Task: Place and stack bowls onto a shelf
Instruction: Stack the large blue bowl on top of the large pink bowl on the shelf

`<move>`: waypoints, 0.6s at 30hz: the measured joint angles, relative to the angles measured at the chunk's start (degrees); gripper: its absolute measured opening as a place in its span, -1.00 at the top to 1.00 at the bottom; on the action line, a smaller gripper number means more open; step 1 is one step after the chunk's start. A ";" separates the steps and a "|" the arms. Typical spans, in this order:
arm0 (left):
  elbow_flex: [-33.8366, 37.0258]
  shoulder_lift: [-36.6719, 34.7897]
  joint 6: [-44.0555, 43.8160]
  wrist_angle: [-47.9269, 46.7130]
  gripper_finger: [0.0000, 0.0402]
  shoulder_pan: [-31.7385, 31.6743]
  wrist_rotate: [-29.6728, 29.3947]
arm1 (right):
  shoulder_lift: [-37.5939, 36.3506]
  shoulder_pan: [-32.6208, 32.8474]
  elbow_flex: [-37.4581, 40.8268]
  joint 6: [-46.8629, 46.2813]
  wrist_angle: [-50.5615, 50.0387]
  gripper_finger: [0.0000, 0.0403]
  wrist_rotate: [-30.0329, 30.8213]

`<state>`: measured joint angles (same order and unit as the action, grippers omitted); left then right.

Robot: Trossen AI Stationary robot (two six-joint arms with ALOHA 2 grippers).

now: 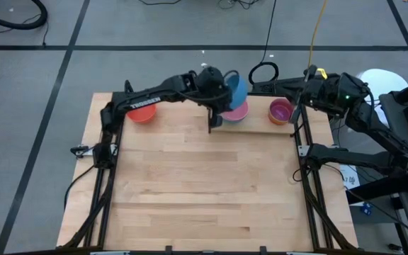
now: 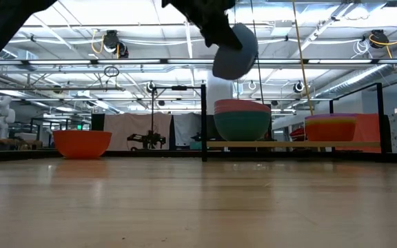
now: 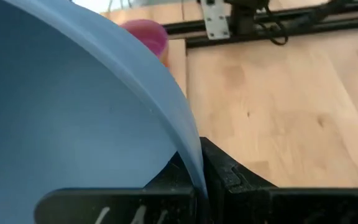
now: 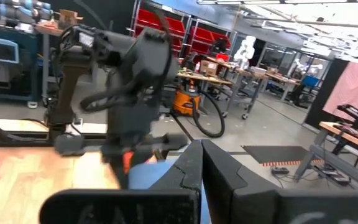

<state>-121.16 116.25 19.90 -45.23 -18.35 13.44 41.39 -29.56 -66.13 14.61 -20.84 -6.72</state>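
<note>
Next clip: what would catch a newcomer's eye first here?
The blue bowl held aloft by its rim in the left claw, tilted above the pink-on-teal stack on the shelf. Another small stack sits farther along the shelf, a red-orange bowl stands alone on the table, and the right claw waits at the far right corner.

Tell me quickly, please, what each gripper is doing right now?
Left gripper: shut on the blue bowl, held in the air above the shelf.
Right gripper: shut, holding nothing, waiting at the table's far right corner.
</note>
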 joint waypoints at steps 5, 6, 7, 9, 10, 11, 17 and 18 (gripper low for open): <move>0.00 2.74 0.76 -1.50 0.99 0.14 0.01 | 0.00 -0.02 0.00 0.00 0.00 1.00 0.96; 0.00 3.03 0.98 -1.83 0.99 0.11 -0.01 | 0.00 -0.02 0.00 0.00 0.00 1.00 0.91; 0.00 3.42 0.98 -1.83 0.99 0.08 -0.03 | 0.00 -0.02 0.00 0.00 0.00 1.00 0.93; 0.00 3.67 0.98 -1.67 0.99 0.15 -0.12 | 0.00 -0.02 0.00 0.00 0.00 1.00 0.93; 0.00 3.69 1.02 -1.75 0.99 0.15 -0.50 | 0.00 -0.02 0.00 0.00 0.00 1.00 0.90; 0.00 3.69 1.23 -1.66 0.99 0.19 -1.45 | -0.02 -0.02 0.00 -0.01 0.00 1.00 0.89; 0.00 4.69 2.95 -2.77 0.99 -0.04 -9.09 | -0.04 -0.02 0.00 0.00 0.00 1.00 0.87; 0.00 5.06 3.00 -2.84 0.99 -0.05 -9.22 | -0.06 -0.02 0.00 0.00 0.00 1.00 0.85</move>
<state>-121.16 121.31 22.90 -48.06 -18.39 4.22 41.32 -29.58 -66.13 14.61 -20.84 -5.87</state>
